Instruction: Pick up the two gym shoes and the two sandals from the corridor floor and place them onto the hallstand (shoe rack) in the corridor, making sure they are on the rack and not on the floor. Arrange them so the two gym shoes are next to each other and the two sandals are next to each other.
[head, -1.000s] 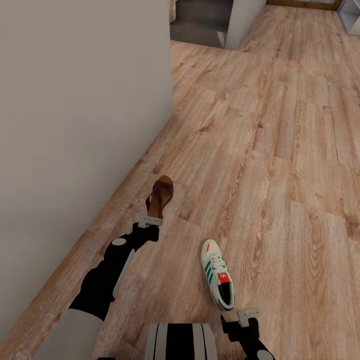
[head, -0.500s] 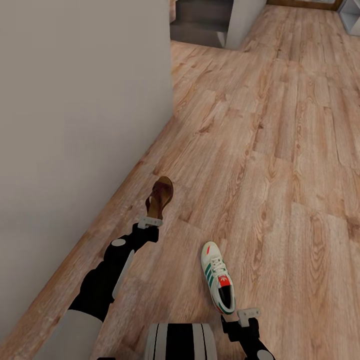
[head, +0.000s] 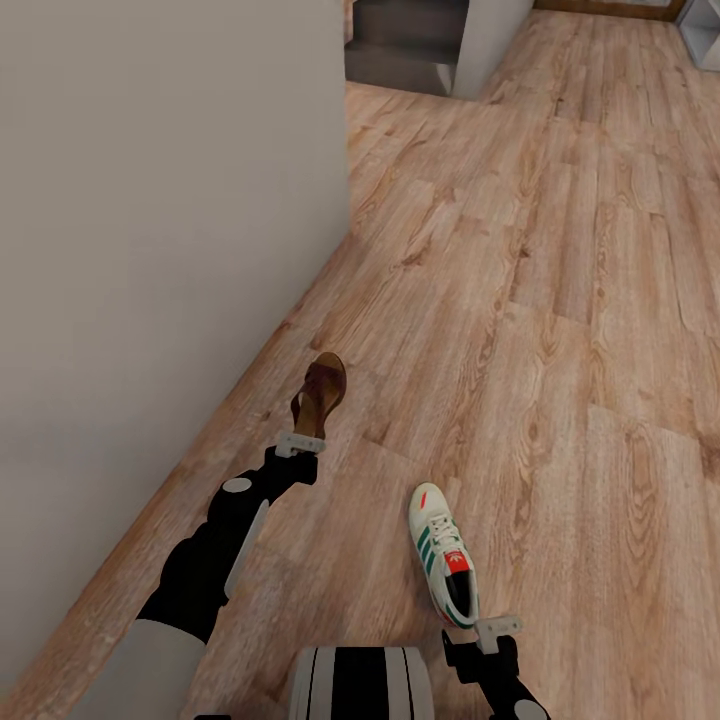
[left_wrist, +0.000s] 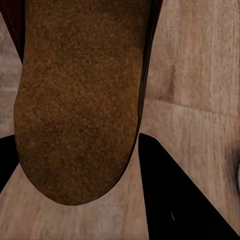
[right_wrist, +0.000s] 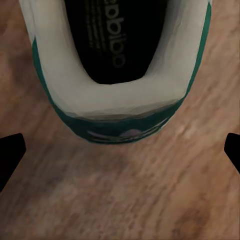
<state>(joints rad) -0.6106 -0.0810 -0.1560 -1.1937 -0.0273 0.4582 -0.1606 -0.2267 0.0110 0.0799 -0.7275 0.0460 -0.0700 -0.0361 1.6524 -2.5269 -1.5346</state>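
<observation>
Right gripper (head: 497, 627): low at the near edge of the head view, just behind the sneaker's heel. In the right wrist view its fingertips (right_wrist: 11, 155) sit far out at both sides with bare floor between them, so it stands wide apart and holds nothing. My guess is it is lined up to close on the heel.

Sneaker (head: 442, 555): flat on the floor (head: 560, 380), toe pointing away from the robot. White upper, green stripes, red tag on the tongue, dark inside; the right wrist view shows a green heel band (right_wrist: 125, 131).

Left gripper (head: 300, 441): at the heel end of the sandal. In the left wrist view a dark finger (left_wrist: 175, 200) lies beside the sole, but I cannot tell whether it has clamped or only brackets it.

Sandal (head: 320, 392): brown, slim, its strap up; it looks tilted. Whether it rests on the floor or is lifted I cannot tell. It is near the wall (head: 150, 250) and well apart from the sneaker.

Far end: grey steps (head: 405, 45) past the wall's corner.
</observation>
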